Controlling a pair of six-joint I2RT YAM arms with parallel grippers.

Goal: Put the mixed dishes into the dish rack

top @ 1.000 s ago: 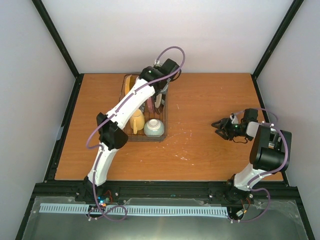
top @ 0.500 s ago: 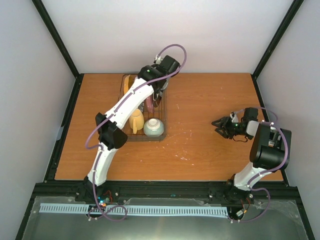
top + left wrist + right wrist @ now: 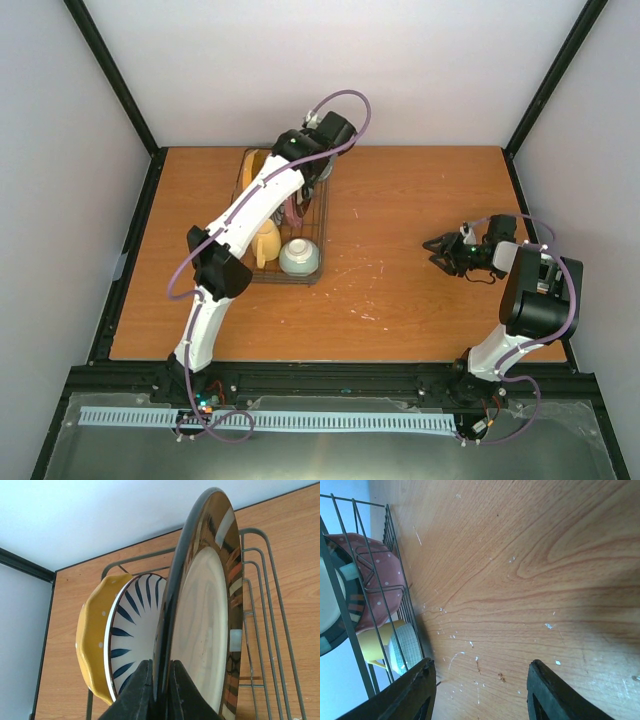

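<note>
In the left wrist view my left gripper (image 3: 161,666) is shut on the rim of the black plate (image 3: 205,625), which stands on edge in the dish rack (image 3: 262,595). Behind it stand the white plate with dark stripes (image 3: 132,630) and the orange-yellow dotted plate (image 3: 92,640). From above, the dish rack (image 3: 322,232) also holds the cream-yellow mug (image 3: 266,243) and the pale bowl (image 3: 299,257) at its near end. The pink plate (image 3: 382,580) shows through the wires. My right gripper (image 3: 437,247) hovers open over bare table, well right of the rack.
The orange wooden table (image 3: 420,200) is framed by black rails, with white walls close on three sides. The rack sits at the back left. White specks and scratches mark the wood (image 3: 480,660) below the right gripper.
The rack's near end, with mug and bowl, has slid a little to the left as the left arm shifted with the black plate. The right arm has barely moved.
</note>
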